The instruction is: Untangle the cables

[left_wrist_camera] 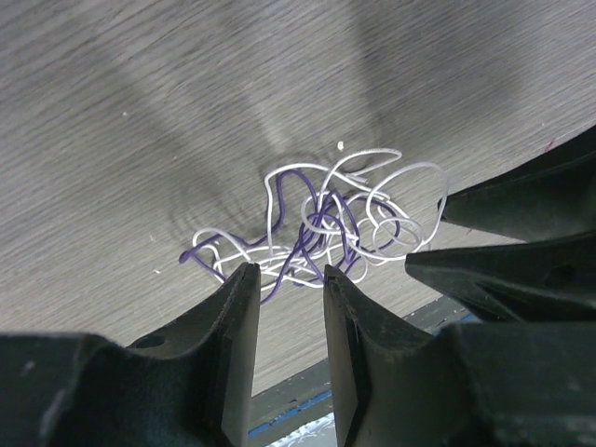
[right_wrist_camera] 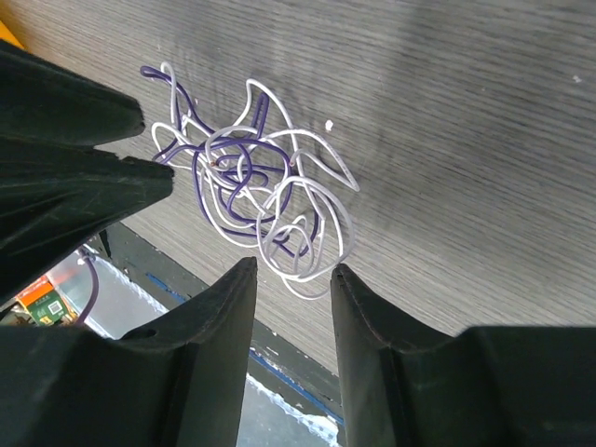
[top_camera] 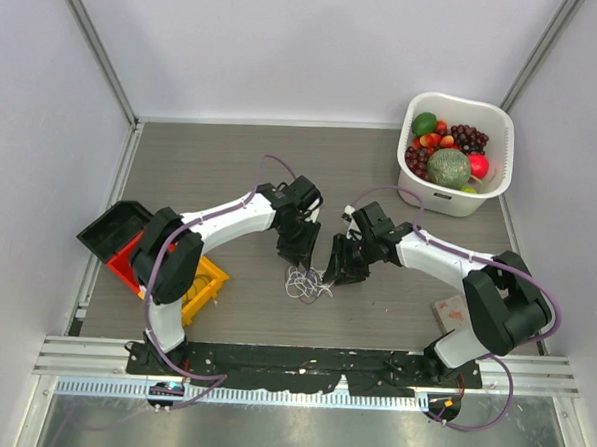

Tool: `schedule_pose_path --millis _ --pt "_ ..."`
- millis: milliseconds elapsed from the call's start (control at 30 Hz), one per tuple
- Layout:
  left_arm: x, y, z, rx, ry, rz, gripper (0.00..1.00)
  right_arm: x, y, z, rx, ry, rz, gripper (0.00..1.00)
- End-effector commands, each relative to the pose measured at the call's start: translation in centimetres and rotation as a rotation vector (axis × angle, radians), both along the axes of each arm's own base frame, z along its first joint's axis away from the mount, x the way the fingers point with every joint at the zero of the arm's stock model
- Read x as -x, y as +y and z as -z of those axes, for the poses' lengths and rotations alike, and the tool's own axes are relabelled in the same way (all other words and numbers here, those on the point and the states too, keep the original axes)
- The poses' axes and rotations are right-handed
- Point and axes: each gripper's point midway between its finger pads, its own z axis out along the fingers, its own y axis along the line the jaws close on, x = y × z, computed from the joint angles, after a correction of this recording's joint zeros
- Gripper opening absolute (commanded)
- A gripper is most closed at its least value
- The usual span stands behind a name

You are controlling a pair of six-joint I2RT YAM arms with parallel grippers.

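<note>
The cables (top_camera: 307, 281) are a small tangle of thin white and purple wires lying on the wooden table between the two arms. They show in the left wrist view (left_wrist_camera: 321, 223) and in the right wrist view (right_wrist_camera: 251, 177). My left gripper (top_camera: 295, 251) (left_wrist_camera: 291, 272) hovers at the tangle's left side, open, its tips at the nearest strands with nothing pinched. My right gripper (top_camera: 338, 271) (right_wrist_camera: 293, 267) stands at the tangle's right side, also open, with a white loop just beyond its tips. Each wrist view catches the other gripper's black fingers (left_wrist_camera: 503, 200) (right_wrist_camera: 84, 186) close to the wires.
A white basket (top_camera: 496, 124) of fruit stands at the back right. Black (top_camera: 113, 229), red (top_camera: 124, 264) and yellow (top_camera: 207, 284) bins sit by the left arm. A small reddish block (top_camera: 449, 312) lies near the right arm's base. A metal rail (top_camera: 301, 364) runs along the near edge.
</note>
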Motion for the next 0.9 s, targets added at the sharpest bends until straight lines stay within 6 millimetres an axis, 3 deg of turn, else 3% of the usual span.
schedule_pose_path --millis 0,300,400,533,600,633,700,767,867 --pt "-0.2 -1.0 0.0 0.013 0.004 0.035 0.37 -0.3 1.1 -0.5 -0.049 -0.024 -0.035 0.43" --pt "0.5 -2.0 1.1 0.029 0.053 0.058 0.38 -0.4 1.5 -0.4 -0.053 -0.028 -0.035 0.43" --pt "0.8 -2.4 0.9 0.034 0.051 0.059 0.32 -0.5 1.5 -0.1 -0.051 -0.033 -0.03 0.44" --pt "1.0 -2.7 -0.4 0.043 0.018 0.065 0.15 -0.6 1.9 0.1 -0.054 -0.031 -0.015 0.43" --pt "0.9 -2.7 -2.0 0.054 -0.012 0.061 0.06 -1.0 1.6 0.4 -0.029 -0.04 0.012 0.36" --pt "0.9 -2.6 -2.7 0.059 -0.023 0.058 0.01 -1.4 1.2 0.7 0.004 -0.06 0.04 0.27" --pt "0.8 -2.4 -5.2 0.079 -0.063 0.053 0.0 -2.3 -0.4 1.3 0.091 -0.087 0.126 0.1" --pt "0.6 -2.1 -8.4 0.102 -0.119 0.055 0.0 -2.7 -2.2 1.4 0.165 -0.118 0.21 0.01" --pt "-0.1 -0.4 -15.2 0.136 -0.27 0.01 0.0 -2.9 -4.2 1.1 0.226 -0.156 0.295 0.01"
